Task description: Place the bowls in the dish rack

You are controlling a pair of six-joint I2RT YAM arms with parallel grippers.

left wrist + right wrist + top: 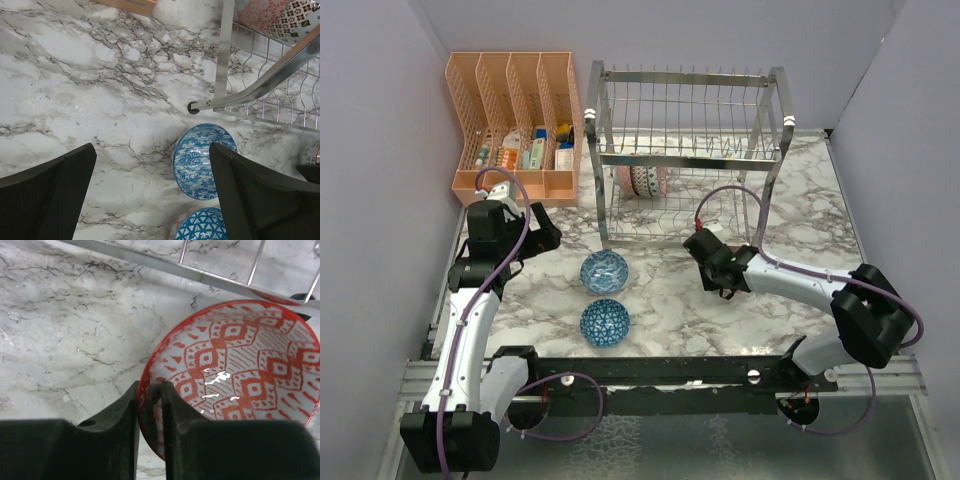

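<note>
Two blue bowls sit on the marble table in front of the dish rack (685, 140): a swirl-patterned one (604, 270) and a triangle-patterned one (605, 322). My left gripper (548, 238) hangs open and empty above the table to their left. In the left wrist view it (152, 150) frames the swirl bowl (202, 160), with the triangle bowl (202, 227) below. A pink-red bowl (262, 12) and a dark-and-white bowl (300, 17) stand in the rack's lower tier. My right gripper (150, 405) is shut on the rim of a red-and-white patterned bowl (235, 375), low by the rack's front rail (200, 275).
An orange mesh file organizer (515, 120) with small packets stands at the back left, beside the rack. Walls close in on the left, right and back. The rack's front leg (222, 55) stands just beyond the swirl bowl.
</note>
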